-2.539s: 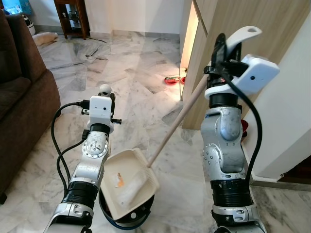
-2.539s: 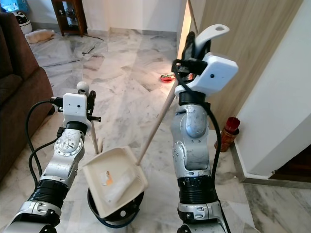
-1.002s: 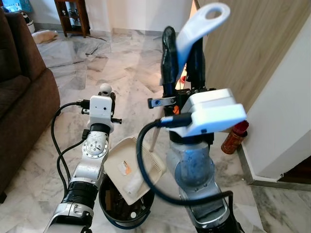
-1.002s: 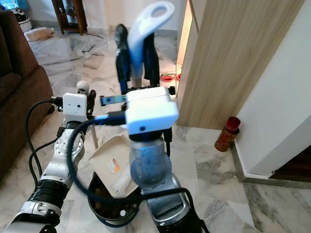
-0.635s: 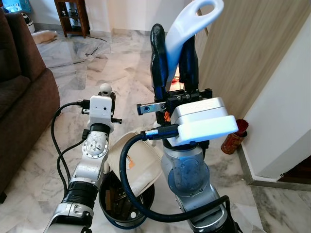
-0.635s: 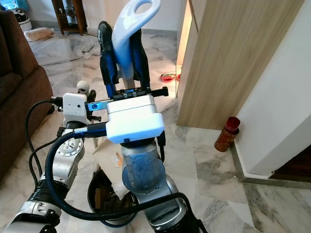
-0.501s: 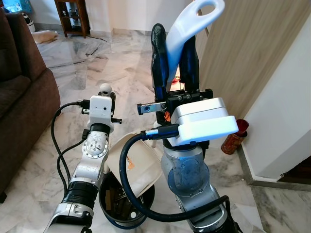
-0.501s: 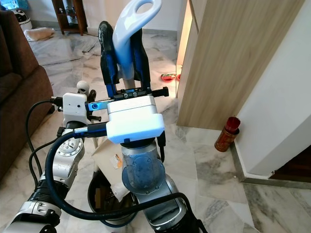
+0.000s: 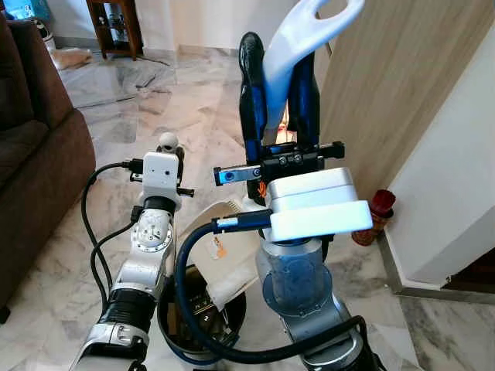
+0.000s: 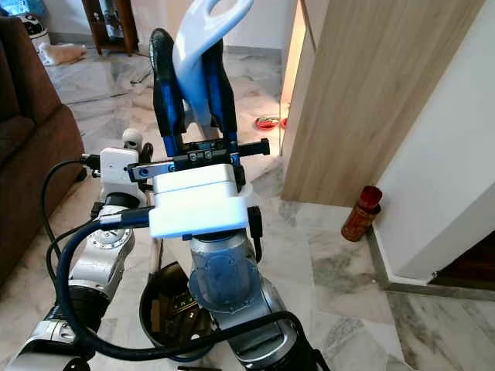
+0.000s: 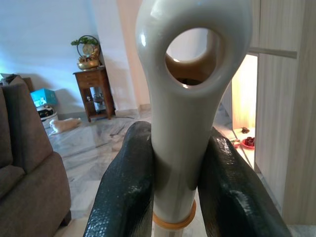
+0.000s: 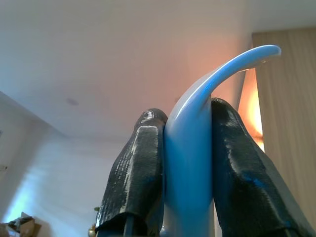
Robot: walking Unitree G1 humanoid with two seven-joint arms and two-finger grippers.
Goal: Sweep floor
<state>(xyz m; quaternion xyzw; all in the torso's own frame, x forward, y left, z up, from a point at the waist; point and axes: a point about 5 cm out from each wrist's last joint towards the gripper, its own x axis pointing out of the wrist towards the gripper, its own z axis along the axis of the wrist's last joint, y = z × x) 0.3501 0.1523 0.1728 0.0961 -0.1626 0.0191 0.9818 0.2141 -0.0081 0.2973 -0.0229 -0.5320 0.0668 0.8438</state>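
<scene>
My right gripper [image 9: 277,56] is raised at the centre of the view and is shut on the white looped handle [image 9: 309,27] of the dustpan. In the right wrist view its fingers [image 12: 143,163] clamp that handle. The cream dustpan [image 9: 224,259] hangs steeply tilted over a black bin [image 9: 189,328] by my feet. An orange scrap [image 9: 219,250] clings to the pan, and debris lies in the bin. My left gripper [image 9: 170,151] is held low on the left, shut on the broom handle [image 11: 185,123], white with a hole at its end.
A brown sofa [image 9: 31,154] stands on the left. A wooden panel [image 9: 387,69] and a white wall [image 9: 464,154] close the right side, with a red can [image 10: 362,210] at their foot. A red bowl [image 10: 267,122] and a dark side table [image 9: 116,27] lie farther off on the marble floor.
My right arm swung from the right to the centre and stood the dustpan handle upright. The pan tipped from nearly flat to steep over the bin. The left arm stayed put.
</scene>
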